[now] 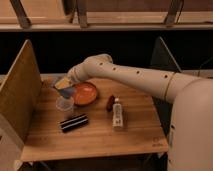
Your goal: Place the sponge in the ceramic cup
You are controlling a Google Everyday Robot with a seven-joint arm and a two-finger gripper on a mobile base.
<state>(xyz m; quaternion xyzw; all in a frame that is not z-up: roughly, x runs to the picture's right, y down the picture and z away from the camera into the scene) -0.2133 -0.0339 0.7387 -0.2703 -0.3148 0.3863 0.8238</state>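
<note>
The sponge [65,88], pale yellow on top and blue-grey below, hangs tilted in the air at the table's left, just above the ceramic cup [65,104]. My gripper [64,85] is shut on the sponge, at the end of the white arm that reaches in from the right. The cup is small, pale and round, and it stands upright on the wood, left of the orange dish. The sponge's lower edge is close to the cup's rim but apart from it.
An orange-red shallow bowl [85,93] sits right of the cup. A black white-striped block [74,122] lies in front, with a white bottle [118,114] and a small red object [110,103] to the right. A wooden side panel [20,90] walls the table's left edge.
</note>
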